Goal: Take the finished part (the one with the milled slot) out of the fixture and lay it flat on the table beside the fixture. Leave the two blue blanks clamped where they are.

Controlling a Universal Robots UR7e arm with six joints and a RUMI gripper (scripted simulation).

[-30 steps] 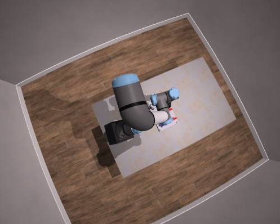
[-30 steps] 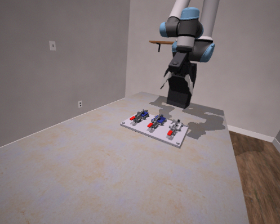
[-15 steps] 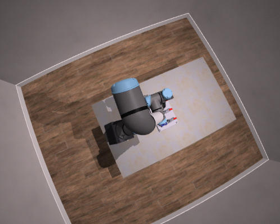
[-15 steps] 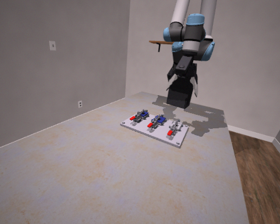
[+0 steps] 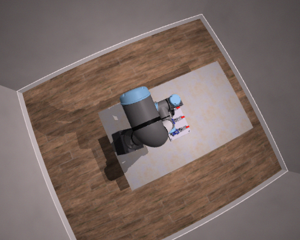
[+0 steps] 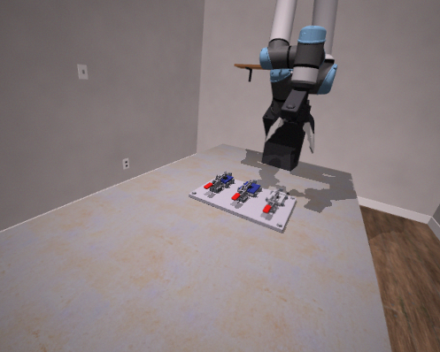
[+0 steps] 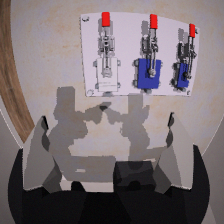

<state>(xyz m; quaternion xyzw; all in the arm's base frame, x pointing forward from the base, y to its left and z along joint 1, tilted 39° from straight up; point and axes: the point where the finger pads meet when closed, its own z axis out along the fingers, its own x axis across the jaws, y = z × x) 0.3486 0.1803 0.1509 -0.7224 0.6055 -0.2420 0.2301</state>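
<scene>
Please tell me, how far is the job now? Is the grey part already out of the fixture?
Done: nothing yet; the grey finished part sits in the fixture under its clamp, and both blue blanks are clamped. In hand: the claw hangs open and empty above the fixture's back edge. Left: descend, free and grasp the grey part, lay it flat on the table.

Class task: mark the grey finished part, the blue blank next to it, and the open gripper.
grey finished part [image 7: 106, 75], wrist view, on its pale body below the clamp.
middle blue blank [image 7: 148, 75], wrist view, on its blue face.
gripper [image 6: 289, 131], exterior view, midway between the fingertips.
</scene>
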